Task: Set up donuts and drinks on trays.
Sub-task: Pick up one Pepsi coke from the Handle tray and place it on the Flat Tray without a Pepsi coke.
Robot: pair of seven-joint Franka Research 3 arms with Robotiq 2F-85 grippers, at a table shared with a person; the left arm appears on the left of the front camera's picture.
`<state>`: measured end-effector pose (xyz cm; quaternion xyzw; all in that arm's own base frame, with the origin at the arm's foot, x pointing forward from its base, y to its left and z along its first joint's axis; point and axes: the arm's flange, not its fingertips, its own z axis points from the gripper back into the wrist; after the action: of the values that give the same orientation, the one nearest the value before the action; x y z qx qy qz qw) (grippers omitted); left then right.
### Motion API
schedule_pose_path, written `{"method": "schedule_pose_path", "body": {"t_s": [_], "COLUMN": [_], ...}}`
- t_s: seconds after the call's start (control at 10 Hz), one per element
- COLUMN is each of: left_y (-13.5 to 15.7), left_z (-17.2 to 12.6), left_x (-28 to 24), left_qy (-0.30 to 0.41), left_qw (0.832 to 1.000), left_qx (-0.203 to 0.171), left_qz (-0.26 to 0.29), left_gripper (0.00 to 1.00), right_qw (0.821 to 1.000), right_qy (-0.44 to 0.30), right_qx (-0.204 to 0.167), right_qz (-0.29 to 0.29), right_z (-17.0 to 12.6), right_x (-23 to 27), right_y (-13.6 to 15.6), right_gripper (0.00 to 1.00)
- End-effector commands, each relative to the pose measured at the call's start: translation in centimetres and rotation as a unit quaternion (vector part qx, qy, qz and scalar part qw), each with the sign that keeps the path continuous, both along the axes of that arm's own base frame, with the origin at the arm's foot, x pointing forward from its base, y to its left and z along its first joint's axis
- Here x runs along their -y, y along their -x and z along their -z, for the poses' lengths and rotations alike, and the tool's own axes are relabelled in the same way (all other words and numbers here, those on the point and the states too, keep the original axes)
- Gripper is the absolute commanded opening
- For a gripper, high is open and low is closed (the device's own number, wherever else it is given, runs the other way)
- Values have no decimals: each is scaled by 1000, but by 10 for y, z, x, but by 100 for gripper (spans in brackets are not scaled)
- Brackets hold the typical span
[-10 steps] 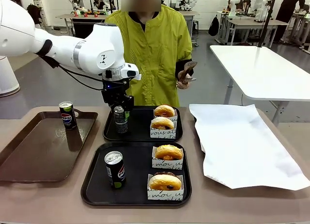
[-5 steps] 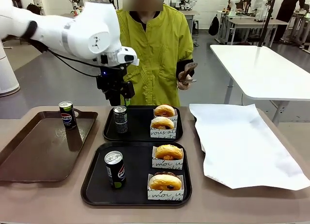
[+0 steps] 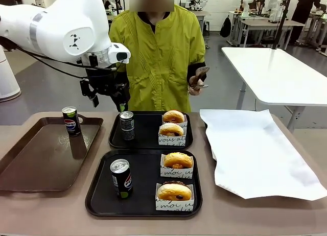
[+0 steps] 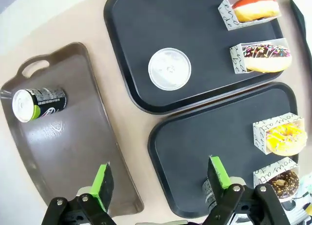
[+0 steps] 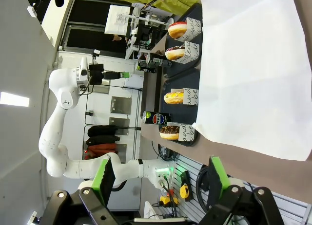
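Brown tabletop, bare strip along the near edge and between trays; white paper sheet (image 3: 255,149) covering the right side. Two black trays (image 3: 145,197): far tray (image 3: 148,139) with one can (image 3: 126,125) and two donuts (image 3: 173,117), near tray with one can (image 3: 121,178) and two donuts (image 3: 174,191), each in a scripted white holder. Third can (image 3: 71,120) upright on brown tray (image 3: 36,164). Left gripper (image 3: 104,95) raised above the far tray's left end, fingers spread, empty. Right gripper (image 5: 158,178) spread wide, grasping nothing.
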<state>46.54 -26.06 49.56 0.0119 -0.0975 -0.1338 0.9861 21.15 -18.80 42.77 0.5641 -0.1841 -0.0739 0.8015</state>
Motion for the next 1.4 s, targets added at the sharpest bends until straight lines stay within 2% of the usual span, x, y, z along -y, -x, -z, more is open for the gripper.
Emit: {"method": "schedule_pose_path", "body": {"t_s": [0.0,0.6,0.8,0.9,1.0,1.1,1.3], "left_y": [-14,-13,-19,-4,16,23,8], "left_z": [-2,1,-39,-59,-70,-77,-78], "left_x": [6,8,-52,-96,-138,-172,-228], "left_qy": [2,2,11,15,8,9,28], "left_qw": [1000,1000,999,999,999,999,997], "left_qx": [-5,-2,-20,-30,-34,-43,-76], "left_qz": [23,15,32,37,28,21,-19], "left_gripper": [100,100,100,100,100,100,100], "right_qw": [1000,1000,1000,1000,1000,1000,1000], "right_qy": [-7,-7,-7,-7,-7,-7,-7], "right_qx": [11,11,11,11,11,11,11], "right_qz": [-1,-1,-1,-1,-1,-1,-1], "right_z": [0,0,0,0,0,0,0], "right_x": [1,1,1,1,1,1,1], "right_y": [-2,-2,-2,-2,-2,-2,-2], "right_gripper": [100,100,100,100,100,100,100]}}
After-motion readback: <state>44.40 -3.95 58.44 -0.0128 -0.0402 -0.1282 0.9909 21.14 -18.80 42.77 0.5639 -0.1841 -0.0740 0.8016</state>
